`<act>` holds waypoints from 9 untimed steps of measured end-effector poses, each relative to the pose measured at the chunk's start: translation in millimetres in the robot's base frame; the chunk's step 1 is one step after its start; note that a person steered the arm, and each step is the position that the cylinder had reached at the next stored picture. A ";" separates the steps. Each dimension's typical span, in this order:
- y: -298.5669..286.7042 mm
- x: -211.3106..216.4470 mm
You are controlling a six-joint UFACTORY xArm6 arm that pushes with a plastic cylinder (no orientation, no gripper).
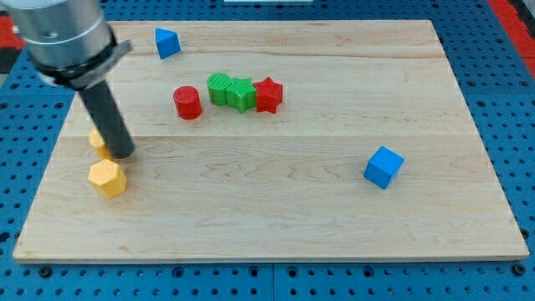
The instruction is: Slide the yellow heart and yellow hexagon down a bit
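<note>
The yellow hexagon (108,178) lies near the board's left edge. Just above it a second yellow block, the heart (98,140), is mostly hidden behind the rod, so its shape does not show. My tip (122,154) rests on the board right beside the heart's right side and just above and right of the hexagon. I cannot tell whether the tip touches either block.
A red cylinder (187,103), a green round block (219,88), a green star-like block (242,94) and a red star (268,94) sit in a row at upper centre. A blue block (167,42) lies at the top left, a blue cube (384,166) at right.
</note>
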State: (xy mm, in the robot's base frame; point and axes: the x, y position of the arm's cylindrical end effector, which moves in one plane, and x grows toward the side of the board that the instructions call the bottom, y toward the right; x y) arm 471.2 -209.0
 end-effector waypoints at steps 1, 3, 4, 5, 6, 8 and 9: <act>-15.5 0.5; 44.8 -6.6; 39.3 -33.5; 2.9 -53.3; -48.3 -62.3; -39.0 -14.6; -36.2 -6.7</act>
State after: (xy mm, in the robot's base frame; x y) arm 464.5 -245.3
